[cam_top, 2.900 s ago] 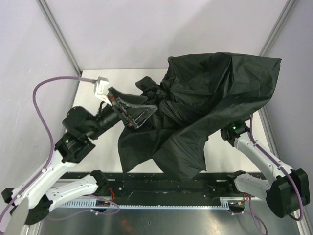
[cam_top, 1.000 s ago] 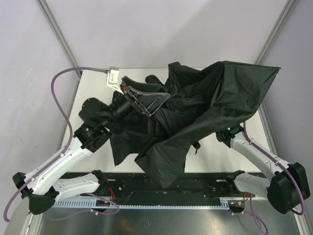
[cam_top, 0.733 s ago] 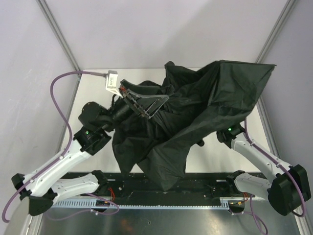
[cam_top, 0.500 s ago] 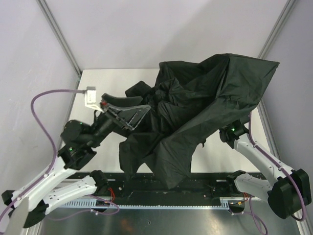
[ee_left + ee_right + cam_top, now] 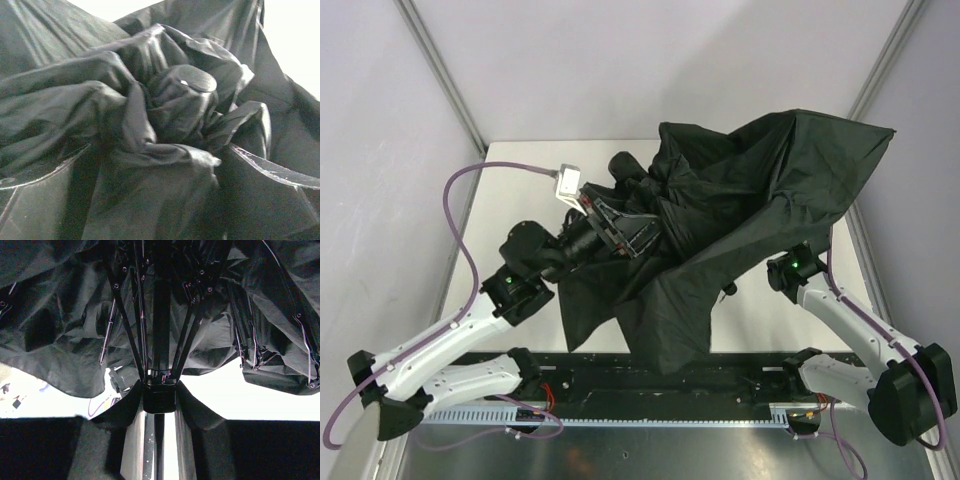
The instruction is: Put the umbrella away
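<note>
White tabletop (image 5: 505, 200) inside grey booth; half-collapsed black fabric folding umbrella (image 5: 760, 190) held above centre-right; right gripper (image 5: 159, 390) pinching shaft underneath; left gripper (image 5: 160, 147), spread wide, nearer crown, facing along shaft axis running rightward.

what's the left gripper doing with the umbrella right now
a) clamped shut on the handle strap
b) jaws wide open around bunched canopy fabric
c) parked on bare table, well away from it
b, in the left wrist view the left gripper has its jaws wide apart, one on each side of the bunched black canopy of the umbrella.
</note>
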Controlling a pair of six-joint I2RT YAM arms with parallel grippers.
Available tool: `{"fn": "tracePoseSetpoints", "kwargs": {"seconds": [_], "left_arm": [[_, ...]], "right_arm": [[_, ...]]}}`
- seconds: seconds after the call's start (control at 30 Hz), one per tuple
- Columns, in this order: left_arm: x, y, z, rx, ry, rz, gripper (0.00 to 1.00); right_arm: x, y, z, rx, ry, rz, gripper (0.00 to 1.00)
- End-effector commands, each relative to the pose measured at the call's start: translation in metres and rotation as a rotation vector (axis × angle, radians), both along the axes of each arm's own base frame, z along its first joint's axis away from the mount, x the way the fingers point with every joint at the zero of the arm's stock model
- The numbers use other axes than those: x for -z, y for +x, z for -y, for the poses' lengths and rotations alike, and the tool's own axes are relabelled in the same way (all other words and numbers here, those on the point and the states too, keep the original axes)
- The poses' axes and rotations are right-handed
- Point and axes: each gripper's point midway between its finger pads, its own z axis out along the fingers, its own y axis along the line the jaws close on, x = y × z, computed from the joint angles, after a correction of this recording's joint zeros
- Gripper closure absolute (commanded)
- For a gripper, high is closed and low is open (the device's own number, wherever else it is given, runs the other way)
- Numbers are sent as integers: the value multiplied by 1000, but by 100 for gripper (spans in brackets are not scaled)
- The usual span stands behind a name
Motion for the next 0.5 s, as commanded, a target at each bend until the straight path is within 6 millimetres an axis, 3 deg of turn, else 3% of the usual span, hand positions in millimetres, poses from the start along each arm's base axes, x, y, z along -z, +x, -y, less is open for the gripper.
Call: {"fn": "tracePoseSetpoints", "kwargs": {"seconds": [0.0, 0.2, 0.47], "left_arm": [[-53, -29, -7, 43, -111, 158, 1], [-61, -37, -15, 35, -174, 213, 0], [-73, -24, -11, 9, -221, 157, 1]], "right_arm": [[-22, -6, 0, 10, 59, 96, 100], [-22, -7, -2, -5, 61, 100, 100], [-20, -14, -5, -21, 49, 117, 100]]}}
